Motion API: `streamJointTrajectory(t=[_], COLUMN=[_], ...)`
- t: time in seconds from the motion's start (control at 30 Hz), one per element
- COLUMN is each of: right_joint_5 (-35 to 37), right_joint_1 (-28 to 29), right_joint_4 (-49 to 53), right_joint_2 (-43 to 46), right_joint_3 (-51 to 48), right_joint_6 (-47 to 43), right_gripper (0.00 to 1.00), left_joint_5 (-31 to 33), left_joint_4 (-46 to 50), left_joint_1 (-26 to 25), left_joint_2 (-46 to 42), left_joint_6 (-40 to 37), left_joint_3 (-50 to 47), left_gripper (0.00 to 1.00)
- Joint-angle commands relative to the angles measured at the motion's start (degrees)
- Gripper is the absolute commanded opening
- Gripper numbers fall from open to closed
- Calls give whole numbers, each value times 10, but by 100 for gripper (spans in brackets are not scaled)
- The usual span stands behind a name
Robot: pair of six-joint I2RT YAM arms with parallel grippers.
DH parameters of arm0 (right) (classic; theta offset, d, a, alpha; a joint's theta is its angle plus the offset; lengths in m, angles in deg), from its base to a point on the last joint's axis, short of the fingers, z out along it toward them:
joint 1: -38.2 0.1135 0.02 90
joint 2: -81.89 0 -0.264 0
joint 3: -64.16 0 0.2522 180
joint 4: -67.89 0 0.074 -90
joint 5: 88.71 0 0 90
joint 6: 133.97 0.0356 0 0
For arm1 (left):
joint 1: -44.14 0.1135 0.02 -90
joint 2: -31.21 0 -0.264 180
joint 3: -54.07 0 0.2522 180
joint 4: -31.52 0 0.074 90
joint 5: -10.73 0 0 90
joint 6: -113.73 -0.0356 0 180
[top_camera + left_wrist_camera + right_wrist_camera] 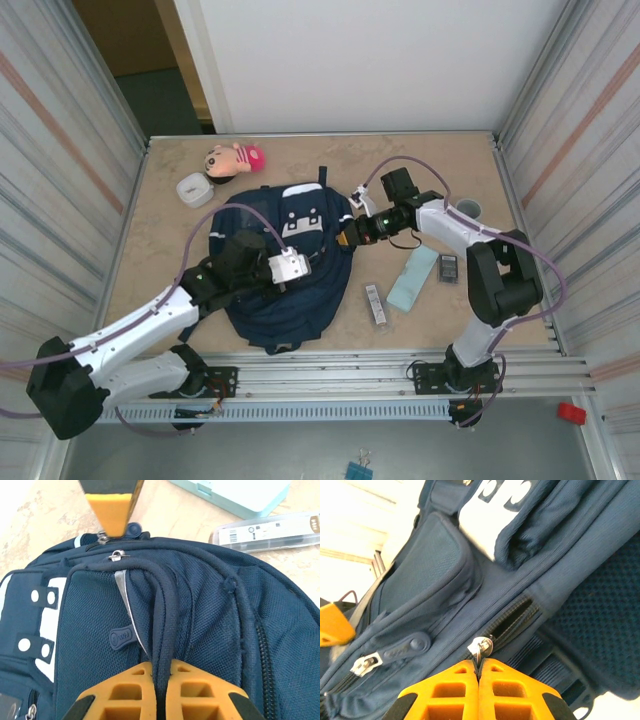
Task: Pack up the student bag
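Between the left fingers (125,692), which were nearly closed, ran a dark strap (167,610) of the student bag (215,630), pinched where it came down from the bag's upper edge. At the bag's right side the right fingers (510,690) were likewise nearly closed, nipping a small metal zipper pull (481,647) at the end of a partly parted zipper (512,617). The two pairs of fingers stood near each other, both over the bag.

The student bag lay flat on the desk (440,165), near its middle and toward the near edge, white patches upward, with the left arm reaching in from the near left and the right arm bent round from the right.

Beyond the bag, at the far left, lay a doll (235,158) with a pink cap, and just beside it a small clear container (194,189). To the bag's right, apart from it, lay a long clear packet (374,303), a mint-green case (413,278) and a small dark device (448,268).
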Motion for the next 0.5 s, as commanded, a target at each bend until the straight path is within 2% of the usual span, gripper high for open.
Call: streamJointTrajectory(t=[0.0, 0.13, 0.3, 0.47], right_joint_5=[7, -16, 72, 22], right_joint_1=[7, 13, 45, 59], right_joint_4=[52, 68, 111, 113], right_joint_2=[37, 46, 57, 81], right_joint_3=[-6, -11, -2, -18], right_joint_6=[22, 54, 51, 78], right_gripper=[0, 0, 0, 0], left_joint_5=[69, 86, 87, 86], left_joint_4=[-25, -23, -26, -33], left_joint_1=[6, 7, 4, 3], left_joint_2=[6, 14, 24, 41], left_joint_6=[17, 31, 42, 59], left_joint_3=[10, 12, 13, 13], left_gripper=[0, 0, 0, 0])
